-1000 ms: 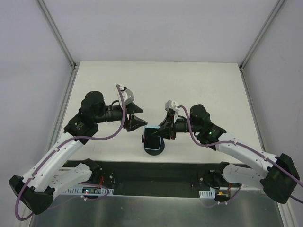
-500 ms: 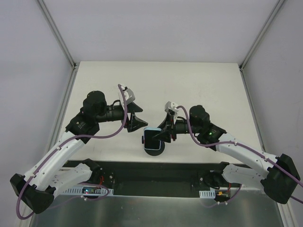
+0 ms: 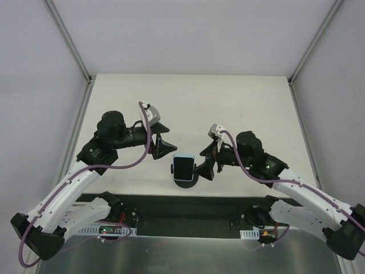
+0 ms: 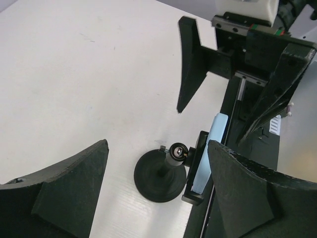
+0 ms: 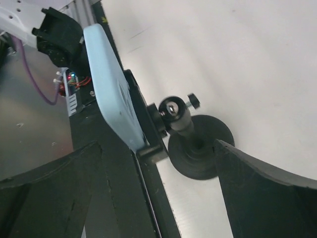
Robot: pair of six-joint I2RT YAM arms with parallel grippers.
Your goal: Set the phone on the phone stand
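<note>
Seen from above, the phone (image 3: pixel 184 166) sits in the cradle of the phone stand (image 3: pixel 186 183), close to the near edge of the white table (image 3: pixel 239 103) and about midway between the two arms. Its black screen faces up and the light blue rim shows all around it. Of the stand only a dark arc of the round base shows, under the near end of the phone, and a dark knob at its left side. The right gripper (image 3: pixel 203 161) is just to the right of the phone, its two claws spread and holding nothing; whether a tip touches the rim I cannot tell here. The left gripper (image 3: pixel 165 140) is to the left and a little farther, also spread wide and empty, apart from the phone.

In the left wrist view the stand is between this camera's own black fingers (image 4: pixel 64 191), which are far apart and touch nothing. The disc base lies flat on the table and a thin stem rises to a joint with a small knob. The phone appears edge-on, a pale blue strip leaning in the cradle on the right of the stem. Beyond it the other gripper's claws are open.

In the right wrist view the pale blue side of the phone is tilted, its lower edge resting in the black cradle. Behind it are the knob and the disc base. The own fingers (image 5: pixel 262 193) are wide apart and clear of the phone.
</note>
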